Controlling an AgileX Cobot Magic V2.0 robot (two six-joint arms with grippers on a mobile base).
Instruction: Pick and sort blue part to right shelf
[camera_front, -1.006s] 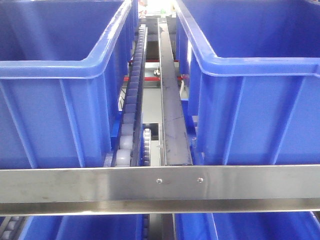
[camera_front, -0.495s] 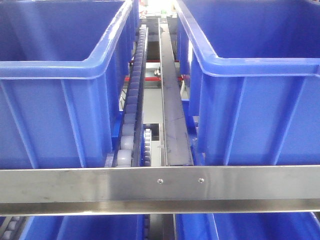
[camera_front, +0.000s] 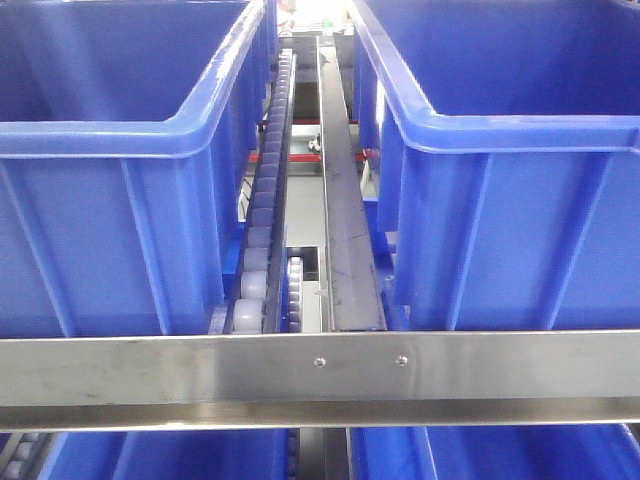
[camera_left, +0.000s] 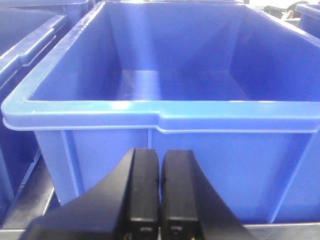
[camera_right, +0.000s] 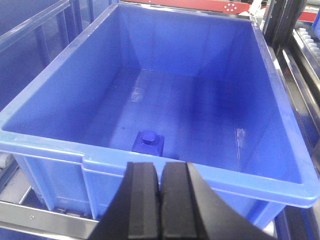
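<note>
Shelving fills the front view: a stainless steel rack with a flat front rail (camera_front: 320, 378) carrying two small screws, a grey roller track (camera_front: 262, 225) running away from the camera, and large blue bins to either side.

Both wrist views show black claws pressed shut with nothing between the pads. The left gripper (camera_left: 160, 165) sits low in front of the near wall of an empty bin (camera_left: 150, 112), below its rim. The right gripper (camera_right: 160, 175) hovers at the near rim of another bin (camera_right: 150, 160), looking down into it.

The blue part (camera_right: 148, 143), a small block with a round stud on top, rests on the floor of that right-side bin, close to the near wall and just beyond the closed right claw. (Blue on blue makes it hard to pick out.)

Risks, as judged from this pose:
- The right claw is closed, so descending now would push or tip the part rather than grasp it.
- The part lies tight against the near wall, so a finger may catch the rim or wall on the way down.
- Low contrast could cause a misjudged grasp.
- Whether this bin is the source or already the right shelf cannot be told, so the part could be sorted wrongly.
</note>
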